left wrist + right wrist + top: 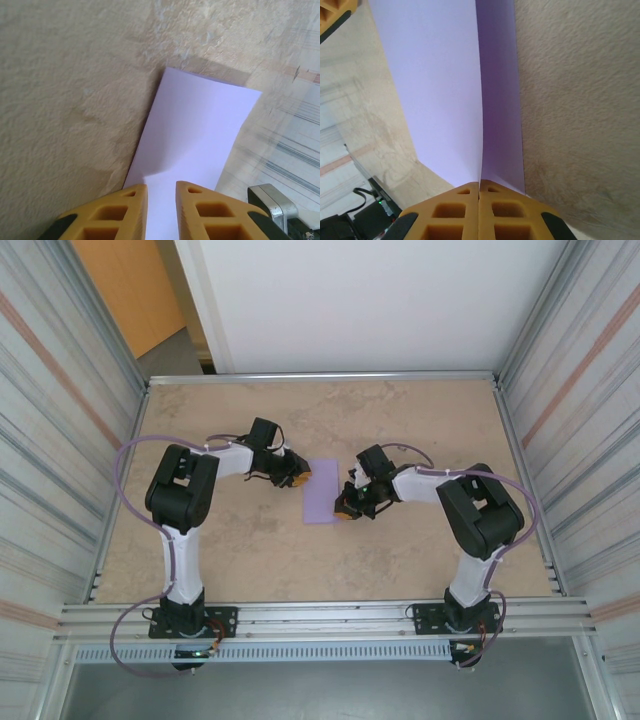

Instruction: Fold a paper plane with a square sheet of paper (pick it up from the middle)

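Note:
The lilac square sheet of paper (322,492) lies in the middle of the table between both arms and reads as a long rectangle. In the right wrist view the sheet of paper (440,90) rises into a ridge, pale on the left and darker on the right. My right gripper (479,184) is shut on the near end of that ridge, at the sheet's near right corner (345,508). My left gripper (161,187) stands over the sheet's far left edge (298,475), its jaws a narrow gap apart, with flat paper (200,120) showing through the gap. A paper plane is out of view.
The table (420,420) is beige and mottled, fenced by metal rails with corrugated walls on both sides. A yellow finger of the left gripper (335,12) shows at the top left of the right wrist view. A grey metal part (272,200) sits just right of the left fingers.

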You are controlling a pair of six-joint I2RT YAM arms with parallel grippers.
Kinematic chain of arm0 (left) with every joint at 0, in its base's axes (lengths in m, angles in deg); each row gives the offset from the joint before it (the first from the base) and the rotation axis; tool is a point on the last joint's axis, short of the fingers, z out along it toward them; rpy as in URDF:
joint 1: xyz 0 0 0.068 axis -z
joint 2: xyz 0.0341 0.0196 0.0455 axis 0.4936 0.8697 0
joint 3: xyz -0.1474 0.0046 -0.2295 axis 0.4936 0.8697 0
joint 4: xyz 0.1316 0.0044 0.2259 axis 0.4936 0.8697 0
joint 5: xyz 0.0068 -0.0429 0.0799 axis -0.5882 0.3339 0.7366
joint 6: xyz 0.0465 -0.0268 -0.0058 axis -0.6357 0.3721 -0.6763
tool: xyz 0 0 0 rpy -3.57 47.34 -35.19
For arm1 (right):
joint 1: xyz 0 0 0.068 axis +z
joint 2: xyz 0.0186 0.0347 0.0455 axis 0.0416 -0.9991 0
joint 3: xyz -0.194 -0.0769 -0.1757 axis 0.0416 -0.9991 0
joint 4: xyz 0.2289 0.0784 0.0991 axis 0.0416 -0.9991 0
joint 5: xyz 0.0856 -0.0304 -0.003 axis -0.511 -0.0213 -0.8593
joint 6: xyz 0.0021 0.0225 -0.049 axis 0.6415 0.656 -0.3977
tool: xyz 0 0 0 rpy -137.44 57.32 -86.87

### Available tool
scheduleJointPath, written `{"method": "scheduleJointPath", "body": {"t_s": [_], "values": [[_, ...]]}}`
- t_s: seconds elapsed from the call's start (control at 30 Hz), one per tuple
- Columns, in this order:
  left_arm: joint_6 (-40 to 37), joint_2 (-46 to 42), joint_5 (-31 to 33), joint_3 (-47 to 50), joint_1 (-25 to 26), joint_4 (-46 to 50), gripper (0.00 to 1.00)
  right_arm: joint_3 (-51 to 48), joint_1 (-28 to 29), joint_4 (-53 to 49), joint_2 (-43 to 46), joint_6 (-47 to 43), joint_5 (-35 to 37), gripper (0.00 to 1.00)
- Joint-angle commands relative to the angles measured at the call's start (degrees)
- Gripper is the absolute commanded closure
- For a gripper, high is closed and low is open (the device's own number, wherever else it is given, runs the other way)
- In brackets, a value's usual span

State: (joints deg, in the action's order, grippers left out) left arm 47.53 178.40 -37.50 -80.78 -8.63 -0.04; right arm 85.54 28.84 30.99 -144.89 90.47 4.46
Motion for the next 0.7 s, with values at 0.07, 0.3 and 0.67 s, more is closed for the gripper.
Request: {"method": "scheduleJointPath", "body": {"t_s": [0.07,0.3,0.67], "values": [[-0.8,2.4,4.0,2.4,0.1,3.6,0.77,-0.1,0.0,0.2,3.0,0.3,-0.3,0.97],[-0.4,4.0,3.3,3.8,0.1,2.8,0.77,5.8,1.5,1.4,-1.3,-1.0,-3.1,0.97],[-0.8,4.1,3.4,3.7,0.3,3.3,0.77,11.7,3.2,3.9,-7.7,1.5,-1.6,0.96]]}}
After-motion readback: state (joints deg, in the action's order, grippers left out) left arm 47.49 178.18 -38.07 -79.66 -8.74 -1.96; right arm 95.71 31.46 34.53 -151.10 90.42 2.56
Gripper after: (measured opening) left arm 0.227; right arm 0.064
